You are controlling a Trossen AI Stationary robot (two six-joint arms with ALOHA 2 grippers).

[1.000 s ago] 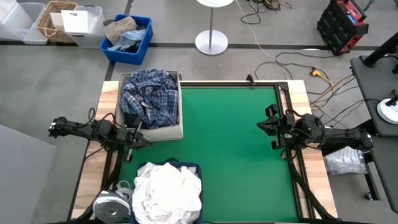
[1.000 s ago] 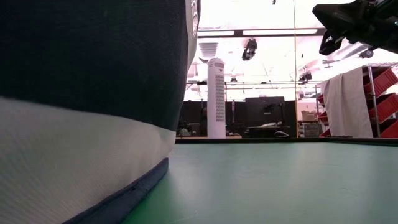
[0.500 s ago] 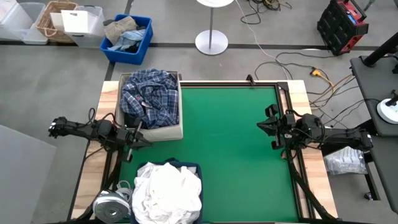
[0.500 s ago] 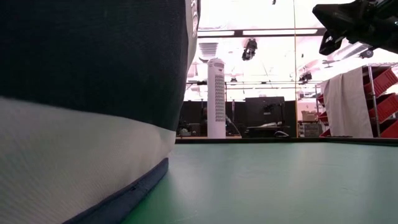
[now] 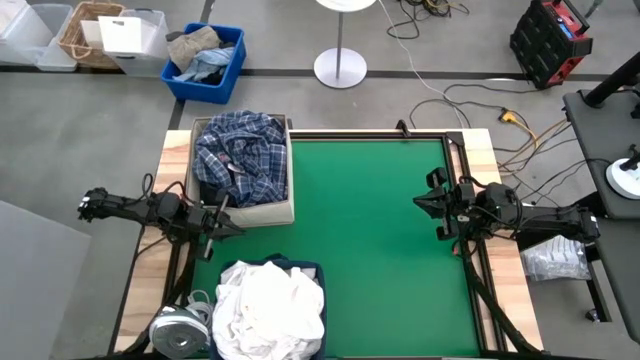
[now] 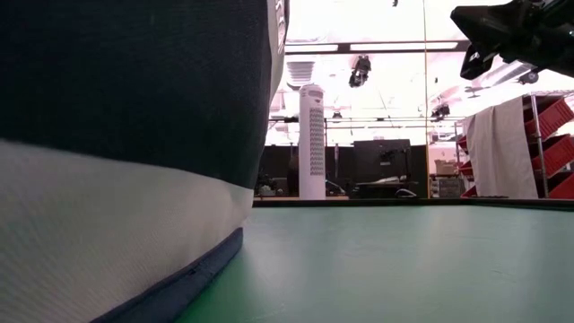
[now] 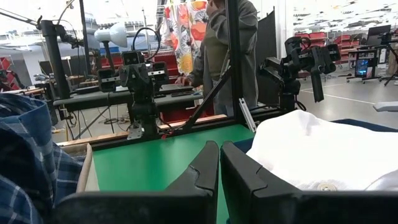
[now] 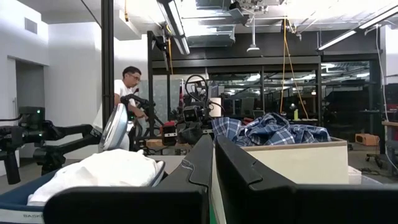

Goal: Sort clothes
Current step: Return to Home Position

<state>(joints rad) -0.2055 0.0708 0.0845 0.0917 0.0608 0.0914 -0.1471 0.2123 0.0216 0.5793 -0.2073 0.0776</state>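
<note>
The mat [image 5: 380,250] filled mid-frame. White clothes [image 5: 270,308] were heaped in a bin [image 5: 313,268] at lower left, and a plaid shirt [image 5: 240,158] topped the box [image 5: 258,214] at upper left. Both looked soft, light and limp, best pinched at a raised fold. The left gripper [image 5: 228,228] and right gripper [image 5: 425,205] hung at the mat's left and right edges, fingers together and empty.

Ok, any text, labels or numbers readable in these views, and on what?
Nothing can be read in any view.
Navy bin: small pale print on its wall, too small to read.
White card on the clear box beyond the table: no lettering legible.
Left gripper and right gripper, at the table's sides: no markings visible.
</note>
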